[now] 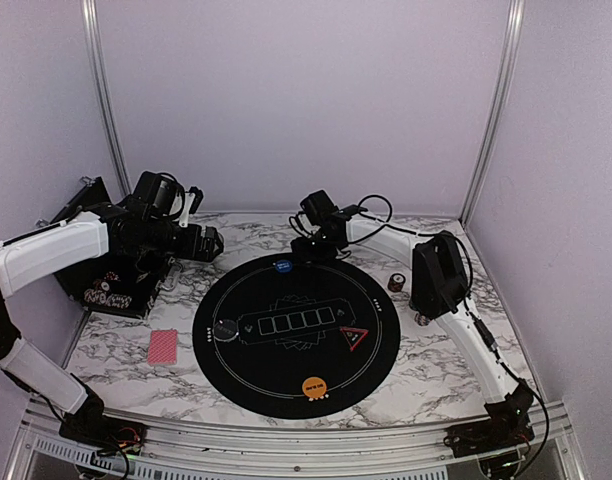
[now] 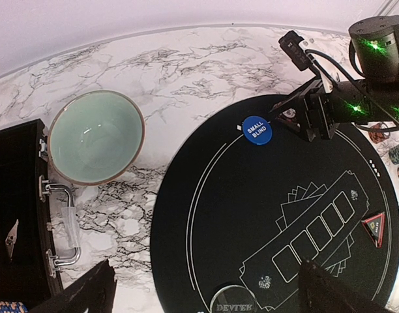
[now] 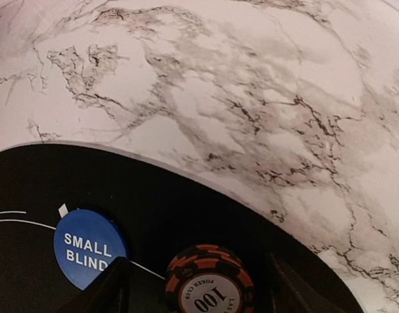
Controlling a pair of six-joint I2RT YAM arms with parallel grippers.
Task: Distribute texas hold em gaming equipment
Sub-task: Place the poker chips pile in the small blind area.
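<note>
Overhead and wrist views of the marble worktop [image 1: 441, 365]. We found the right gripper [image 1: 306, 246] low at the far rim of the round black mat [image 1: 286, 400]. Its jaws were spread to either side of an orange-and-black stack of poker chips [image 3: 209, 285] marked 100, which lay flat on the mat, apparently clear of both fingers. The blue small-blind disc [image 3: 87, 246] lay just beside this stack. Elsewhere on the mat we noted a dark disc [image 1: 226, 328] at the left, a red triangle marker [image 1: 356, 337] at the right and an orange disc [image 1: 314, 385] near the front edge. A red-backed card [image 1: 164, 346] lay on the worktop left of the mat, and a chip stack [image 1: 397, 283] stood to its right. The left gripper [image 1: 208, 243] hung with jaws spread wide and held nothing, near the teal bowl [image 2: 95, 135] and the black case [image 2: 17, 215].
</note>
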